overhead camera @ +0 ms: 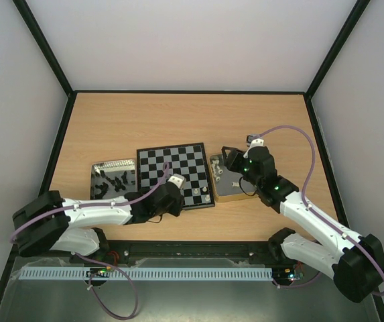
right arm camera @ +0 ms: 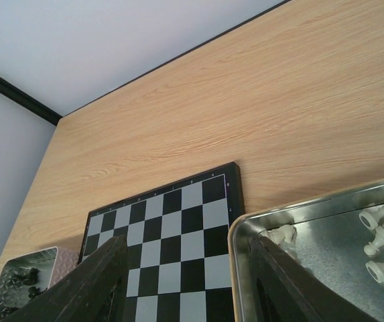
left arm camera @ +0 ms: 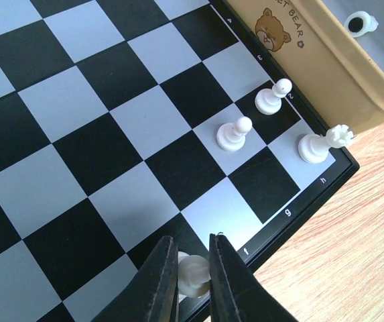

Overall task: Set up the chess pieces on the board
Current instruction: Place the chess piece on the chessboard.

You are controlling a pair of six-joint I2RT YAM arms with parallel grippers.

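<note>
The board [overhead camera: 175, 173] lies mid-table with black and silvery checks. My left gripper [left arm camera: 193, 268] is shut on a cream-white piece [left arm camera: 195, 276], which it holds at the board's near edge by the "f" mark; in the top view the left gripper [overhead camera: 180, 193] is over the board's near right part. Two white pawns [left arm camera: 234, 134] [left arm camera: 272, 99] and a white rook [left arm camera: 322, 144] stand near the board's right corner. My right gripper [overhead camera: 226, 155] is open and empty, above the tin of white pieces [right arm camera: 379, 235]; its fingers [right arm camera: 91, 282] frame the board [right arm camera: 171, 235].
A gold-rimmed tin [overhead camera: 230, 194] with white pieces touches the board's right side; its rim shows in the right wrist view [right arm camera: 235, 235]. A patterned tin [overhead camera: 101, 168] with black pieces [overhead camera: 114, 180] sits at the board's left. Pale walls edge the table.
</note>
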